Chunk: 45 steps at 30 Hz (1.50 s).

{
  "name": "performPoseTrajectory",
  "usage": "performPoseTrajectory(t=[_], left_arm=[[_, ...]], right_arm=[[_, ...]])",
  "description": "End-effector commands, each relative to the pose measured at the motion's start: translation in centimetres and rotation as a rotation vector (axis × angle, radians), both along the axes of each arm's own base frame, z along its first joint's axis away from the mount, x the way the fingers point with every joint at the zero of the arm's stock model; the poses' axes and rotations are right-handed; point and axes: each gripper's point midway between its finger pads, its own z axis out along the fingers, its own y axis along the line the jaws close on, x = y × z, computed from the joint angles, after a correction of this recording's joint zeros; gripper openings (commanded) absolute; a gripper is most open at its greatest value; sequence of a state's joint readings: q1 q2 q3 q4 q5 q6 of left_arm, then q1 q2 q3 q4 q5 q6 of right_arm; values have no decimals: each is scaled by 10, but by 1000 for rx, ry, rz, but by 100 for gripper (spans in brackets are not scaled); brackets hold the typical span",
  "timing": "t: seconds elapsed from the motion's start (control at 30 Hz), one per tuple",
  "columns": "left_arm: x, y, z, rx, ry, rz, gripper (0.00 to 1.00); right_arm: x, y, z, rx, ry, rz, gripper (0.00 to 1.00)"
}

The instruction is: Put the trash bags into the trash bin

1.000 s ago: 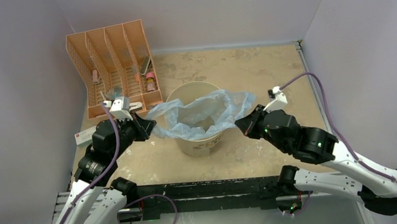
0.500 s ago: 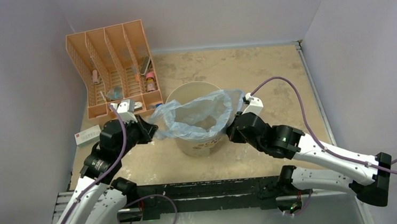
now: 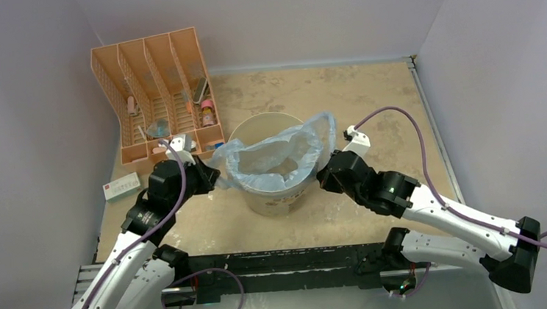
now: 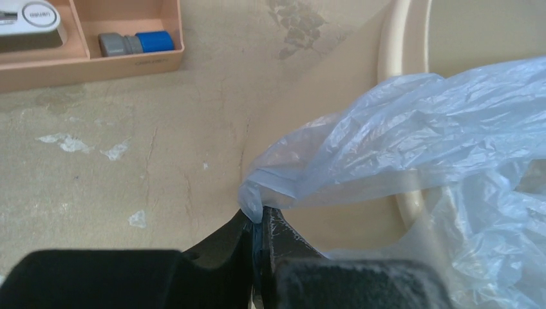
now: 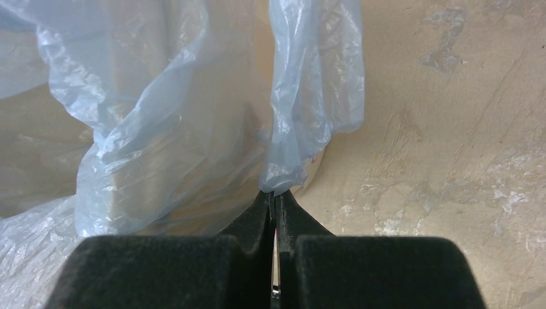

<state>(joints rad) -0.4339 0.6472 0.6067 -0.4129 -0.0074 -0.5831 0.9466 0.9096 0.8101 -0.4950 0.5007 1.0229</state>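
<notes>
The left gripper [image 4: 260, 222] and right gripper [image 5: 275, 196] are each clamped tight on opposite edges of the light-blue trash bag [image 3: 274, 154], just outside the rim of the cream bucket [image 3: 278, 200], seemingly to spread the film over the mouth while its middle sags inside.

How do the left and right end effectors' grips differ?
The left end effector pinches a bag corner stretched away from the bin; the right end effector pinches a fold close beside the bin. Left is near the rack; right is far from it. Both are shut on the bag.
</notes>
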Motion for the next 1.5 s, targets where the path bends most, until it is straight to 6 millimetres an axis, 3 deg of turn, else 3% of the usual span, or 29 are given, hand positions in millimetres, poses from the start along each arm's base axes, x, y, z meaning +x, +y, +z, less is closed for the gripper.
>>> performPoseTrajectory(t=[0.0, 0.17, 0.3, 0.47, 0.6, 0.83, 0.93, 1.0, 1.13, 1.33, 1.47], left_arm=[[16, -6, 32, -40, -143, -8, 6], [16, 3, 36, -22, -154, 33, 14], [13, 12, 39, -8, -164, 63, 16], [10, 13, 44, -2, -170, 56, 24], [8, 11, 48, -3, -170, 43, 29], [1, 15, 54, -3, -152, 50, 63], [-3, 18, 60, -10, -156, 59, 69], [-5, 21, 64, -4, -167, 65, 73], [-7, 22, 77, 19, -201, 47, 76], [-8, 14, 98, 77, -313, -62, 77], [-13, -6, 122, 123, -455, -237, 77]], right_arm=[[2, 1, 8, -13, -25, 39, 6], [-2, -15, 25, -24, -50, 11, 29], [-1, -39, 63, 23, -145, -65, 65], [1, -55, 120, 88, -325, -71, 78], [9, -37, 170, 34, -557, 95, 81], [52, 22, 224, -231, -815, 296, 81], [63, 49, 229, -361, -926, 428, 81], [64, 70, 222, -464, -986, 574, 81], [61, 91, 212, -555, -1048, 731, 81], [54, 91, 201, -653, -1096, 830, 74], [48, 92, 186, -690, -1062, 922, 67]])
